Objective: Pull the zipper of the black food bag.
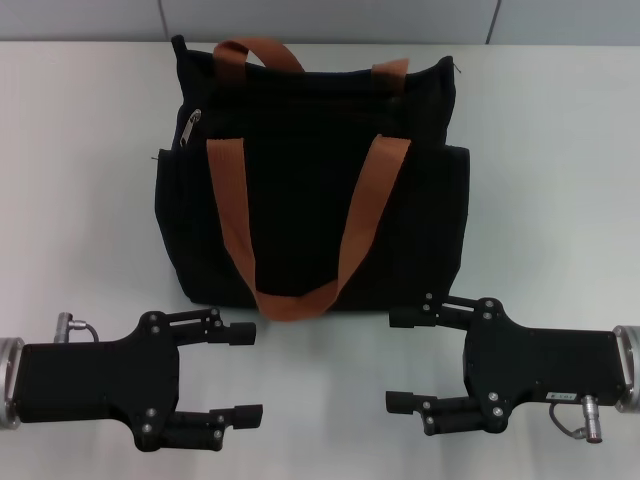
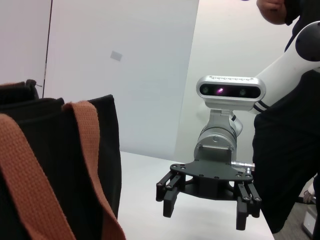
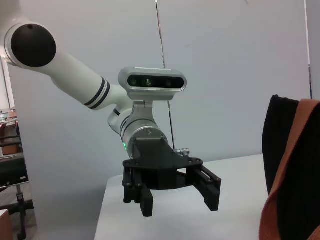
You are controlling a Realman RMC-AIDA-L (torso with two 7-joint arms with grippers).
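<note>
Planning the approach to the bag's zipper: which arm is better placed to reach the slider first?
Probably the left. The zipper sits at the black food bag's upper corner on the robot's left, nearer the open left gripper. The open right gripper waits at the opposite lower corner.

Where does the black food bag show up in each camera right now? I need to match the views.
Head: black food bag centre, beyond both open grippers.
Left wrist: bag fills the left side, right gripper beside it.
Right wrist: bag at right edge, left gripper centre.
Shared landmark: orange handles.
</note>
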